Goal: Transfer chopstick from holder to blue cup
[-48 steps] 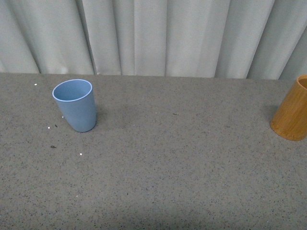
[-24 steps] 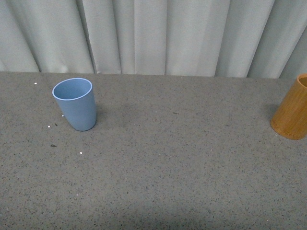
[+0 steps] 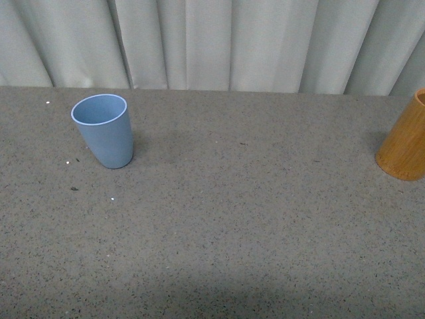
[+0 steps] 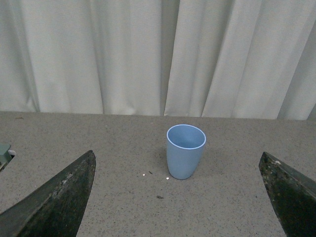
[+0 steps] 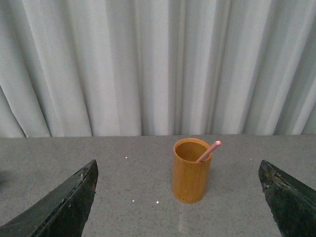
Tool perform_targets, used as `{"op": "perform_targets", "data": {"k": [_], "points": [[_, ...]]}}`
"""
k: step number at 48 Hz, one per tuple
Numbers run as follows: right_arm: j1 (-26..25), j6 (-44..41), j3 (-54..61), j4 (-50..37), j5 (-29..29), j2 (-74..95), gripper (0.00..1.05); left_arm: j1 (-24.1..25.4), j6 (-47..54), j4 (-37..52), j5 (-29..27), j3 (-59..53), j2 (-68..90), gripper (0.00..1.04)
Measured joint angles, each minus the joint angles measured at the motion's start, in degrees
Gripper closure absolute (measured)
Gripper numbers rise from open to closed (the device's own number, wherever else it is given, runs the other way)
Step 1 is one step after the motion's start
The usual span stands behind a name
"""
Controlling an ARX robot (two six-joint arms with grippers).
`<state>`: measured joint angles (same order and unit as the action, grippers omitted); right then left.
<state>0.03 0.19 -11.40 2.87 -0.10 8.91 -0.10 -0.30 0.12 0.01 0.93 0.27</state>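
Observation:
The light blue cup stands upright and empty at the left of the grey table; it also shows in the left wrist view. The orange-brown holder stands at the right edge, partly cut off; in the right wrist view the holder holds one pinkish-red chopstick leaning on its rim. My left gripper is open, well short of the cup. My right gripper is open, well short of the holder. Neither arm shows in the front view.
A pale pleated curtain hangs along the table's far edge. Small white specks and a dark crumb lie near the cup. A greenish object sits at the edge of the left wrist view.
The front view has shifted: the table's far edge, the cup and the holder all sit higher in the frame than before. Nothing on the table has moved.

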Motion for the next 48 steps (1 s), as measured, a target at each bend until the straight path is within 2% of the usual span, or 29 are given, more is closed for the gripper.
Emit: {"op": "perform_targets", "data": {"k": [48], "points": [[0.0, 0.0, 0.0, 0.0, 0.0, 0.0, 0.10, 0.0, 0.0, 0.0, 0.0, 0.0, 0.0, 0.07]]}}
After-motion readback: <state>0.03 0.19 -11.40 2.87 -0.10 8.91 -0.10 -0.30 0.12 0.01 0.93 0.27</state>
